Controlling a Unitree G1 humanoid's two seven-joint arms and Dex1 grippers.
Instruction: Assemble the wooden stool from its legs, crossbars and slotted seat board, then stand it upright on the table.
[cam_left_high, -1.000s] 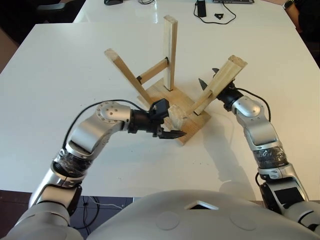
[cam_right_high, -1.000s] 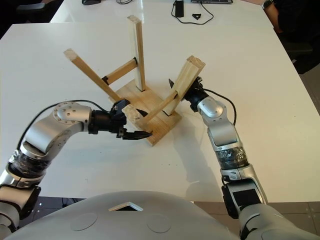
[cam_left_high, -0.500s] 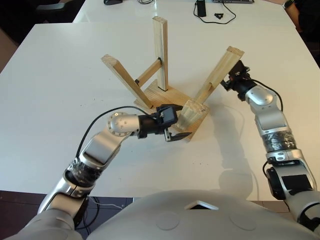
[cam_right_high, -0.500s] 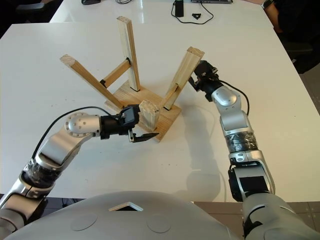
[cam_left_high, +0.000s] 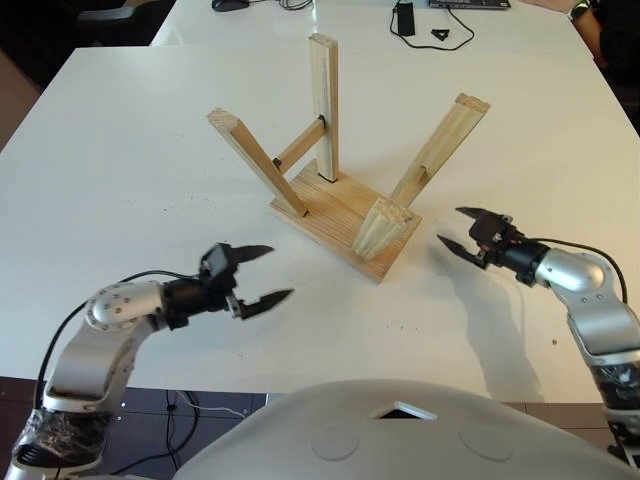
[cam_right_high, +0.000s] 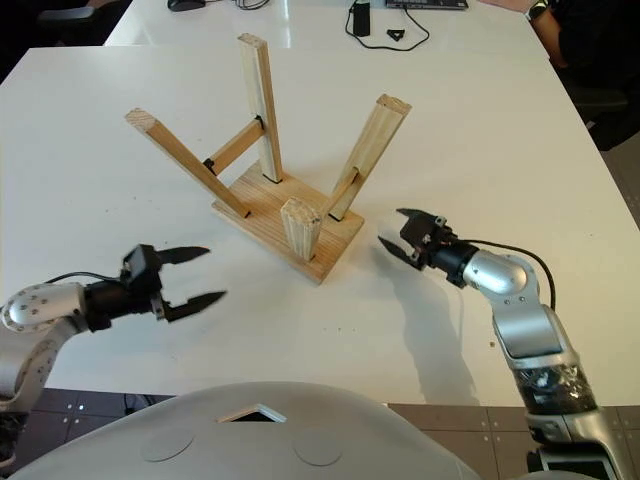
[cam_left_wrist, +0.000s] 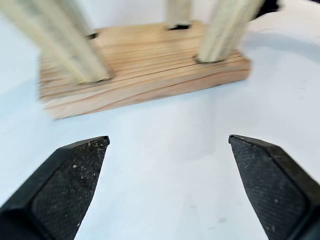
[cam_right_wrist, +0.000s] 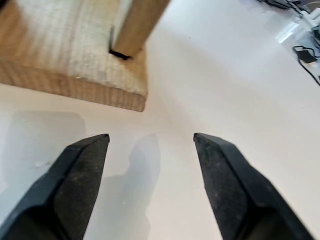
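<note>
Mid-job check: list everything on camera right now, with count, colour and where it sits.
seat board: one, light wood, flat on the table's middle, underside up
legs: four, light wood, standing out of the board, ends up and splayed
crossbars: two visible, light wood, between neighbouring legs
table: one, white, under everything
cabled gadgets: a few, black, on the far table
left tool: one, black, open, near the table's front edge, apart from the stool
right tool: one, black, open, beside the board's right corner, not touching
</note>
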